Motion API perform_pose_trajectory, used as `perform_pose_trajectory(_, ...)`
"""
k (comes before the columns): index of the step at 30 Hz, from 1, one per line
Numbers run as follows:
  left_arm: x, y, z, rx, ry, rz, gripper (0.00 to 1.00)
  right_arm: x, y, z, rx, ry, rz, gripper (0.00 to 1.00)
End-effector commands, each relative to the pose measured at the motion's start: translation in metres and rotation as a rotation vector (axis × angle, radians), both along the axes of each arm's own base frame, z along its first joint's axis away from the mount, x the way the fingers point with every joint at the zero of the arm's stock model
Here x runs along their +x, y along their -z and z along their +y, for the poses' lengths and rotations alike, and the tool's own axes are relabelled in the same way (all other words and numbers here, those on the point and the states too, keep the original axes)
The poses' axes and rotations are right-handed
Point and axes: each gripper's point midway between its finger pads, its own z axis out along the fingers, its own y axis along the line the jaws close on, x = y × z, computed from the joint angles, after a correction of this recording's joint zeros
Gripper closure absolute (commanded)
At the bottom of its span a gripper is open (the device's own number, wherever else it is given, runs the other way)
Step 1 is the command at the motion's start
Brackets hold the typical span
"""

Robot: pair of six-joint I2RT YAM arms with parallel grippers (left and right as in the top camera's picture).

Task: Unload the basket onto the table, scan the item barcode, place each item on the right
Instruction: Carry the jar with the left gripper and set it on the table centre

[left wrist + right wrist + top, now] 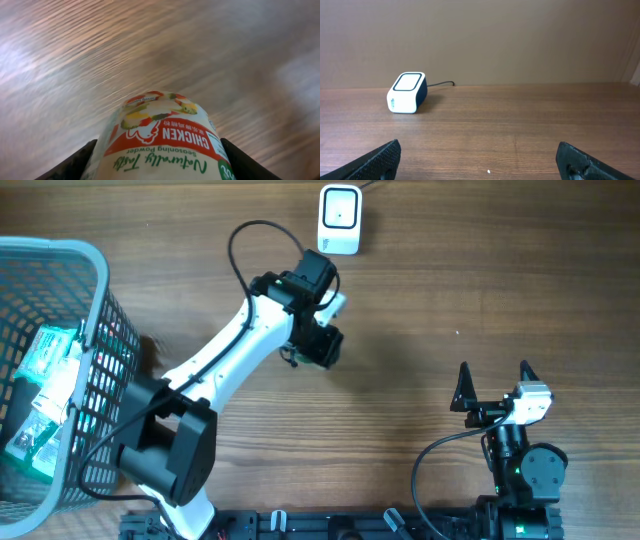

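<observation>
Chicken seasoning jar (160,142) clamped in left gripper (318,345), long axis running out past the fingers. Scanner (340,218) is near, twd far edge, so left arm's way closer. Right gripper (492,385) spread wide, empty.

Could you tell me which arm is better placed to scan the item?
Left: the left tool grips the chicken seasoning container near the scanner; the right tool is open, empty, farther away.

Matt wood-grain table (450,280), plastic basket (102,340), seemingly glossy canister (160,145)
</observation>
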Motion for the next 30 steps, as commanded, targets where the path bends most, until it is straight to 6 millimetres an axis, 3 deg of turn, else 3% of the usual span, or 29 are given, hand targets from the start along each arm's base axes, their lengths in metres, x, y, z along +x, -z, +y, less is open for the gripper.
perform_pose_trajectory(1, -0.007, 0.009, -0.017, -0.023, 0.248, -0.025, 0.36, 0.0, -0.002, -0.001, -0.009, 0.008, -0.009, 0.0)
perform_pose_trajectory(3, -0.005, 0.024, -0.017, -0.006, 0.255, -0.004, 0.35, 0.0, -0.002, -0.001, -0.009, 0.008, -0.009, 0.0)
perform_pose_trajectory(4, -0.004, 0.033, -0.015, 0.016, 0.253, 0.005, 0.28, 0.0, -0.002, -0.001, -0.009, 0.008, -0.009, 0.0)
perform_pose_trajectory(6, -0.002, 0.051, -0.006, 0.103, 0.256, 0.011, 0.25, 0.0, -0.002, -0.001, -0.009, 0.008, -0.009, 0.0)
perform_pose_trajectory(8, -0.006, 0.055, -0.007, 0.142, 0.277, 0.009, 0.23, 0.0, -0.002, -0.001, -0.009, 0.008, -0.009, 0.0)
perform_pose_trajectory(9, -0.01, 0.054, -0.015, 0.14, 0.297, 0.005, 0.18, 0.0, -0.002, -0.001, -0.009, 0.008, -0.009, 0.0)
perform_pose_trajectory(10, -0.014, 0.049, -0.022, 0.136, 0.315, -0.005, 0.0, 0.0, -0.002, -0.001, -0.009, 0.008, -0.009, 0.0)
perform_pose_trajectory(11, -0.015, 0.038, -0.028, 0.144, 0.323, -0.02, 0.0, 0.0, -0.002, -0.001, -0.009, 0.008, -0.009, 0.0)
perform_pose_trajectory(13, -0.004, -0.005, -0.039, 0.128, 0.304, -0.085, 0.0, 0.0, -0.002, -0.001, -0.009, 0.008, -0.009, 0.0)
perform_pose_trajectory(16, 0.017, -0.106, -0.05, 0.036, 0.232, -0.264, 0.0, 0.0, -0.002, -0.001, -0.009, 0.008, -0.009, 0.0)
perform_pose_trajectory(17, 0.029, -0.146, -0.039, 0.036, 0.145, -0.362, 0.0, 0.0, -0.002, -0.001, -0.009, 0.008, -0.009, 0.0)
perform_pose_trajectory(18, 0.035, -0.171, -0.027, 0.034, 0.078, -0.423, 0.0, 0.0, -0.002, -0.001, -0.01, 0.008, -0.009, 0.0)
perform_pose_trajectory(19, 0.038, -0.195, -0.013, 0.021, 0.018, -0.476, 0.0, 0.0, -0.002, -0.001, -0.009, 0.007, -0.009, 0.0)
perform_pose_trajectory(21, 0.042, -0.239, 0.035, -0.014, -0.192, -0.562, 0.0, 0.0, -0.002, -0.001, -0.009, 0.008, -0.009, 0.0)
perform_pose_trajectory(23, 0.046, -0.277, 0.118, -0.064, -0.615, -0.623, 0.0, 0.0, -0.002, -0.001, -0.009, 0.008, -0.009, 0.0)
perform_pose_trajectory(24, 0.042, -0.292, 0.168, -0.097, -0.863, -0.643, 0.0, 0.0, -0.002, -0.001, -0.009, 0.008, -0.009, 0.0)
perform_pose_trajectory(27, 0.011, -0.304, 0.275, -0.121, -1.342, -0.643, 0.0, 0.0, -0.002, -0.001, -0.009, 0.008, -0.009, 0.0)
perform_pose_trajectory(29, -0.03, -0.295, 0.336, -0.13, -1.738, -0.577, 0.0, 0.0, -0.002, -0.001, -0.009, 0.008, -0.009, 0.0)
perform_pose_trajectory(30, -0.045, -0.291, 0.356, -0.134, -1.881, -0.557, 0.0, 0.0, -0.002, -0.001, -0.009, 0.008, -0.009, 0.0)
